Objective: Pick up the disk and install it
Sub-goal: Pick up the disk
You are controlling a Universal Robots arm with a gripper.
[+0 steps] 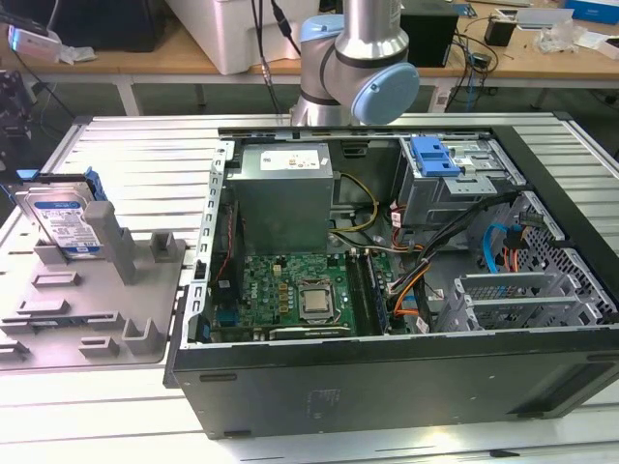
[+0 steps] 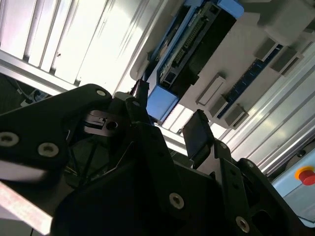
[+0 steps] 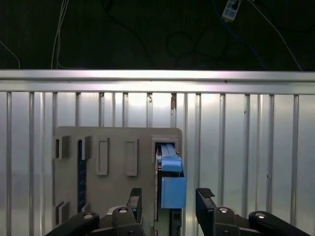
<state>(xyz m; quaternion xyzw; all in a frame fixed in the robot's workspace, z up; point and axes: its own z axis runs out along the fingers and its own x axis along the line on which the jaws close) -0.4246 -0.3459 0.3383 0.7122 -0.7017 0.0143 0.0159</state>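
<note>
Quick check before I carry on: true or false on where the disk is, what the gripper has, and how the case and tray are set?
1. The disk stands on edge in the grey holder tray, outside the computer case. True.
2. The gripper is shut on the disk. False: in the first wrist view its fingers are apart and hold nothing; the disk sits in the tray, clear of them.
3. The case is open, with the motherboard exposed. True.
4. The tray lies at the exterior view's right of the case. False: it lies at the exterior view's left.
</note>
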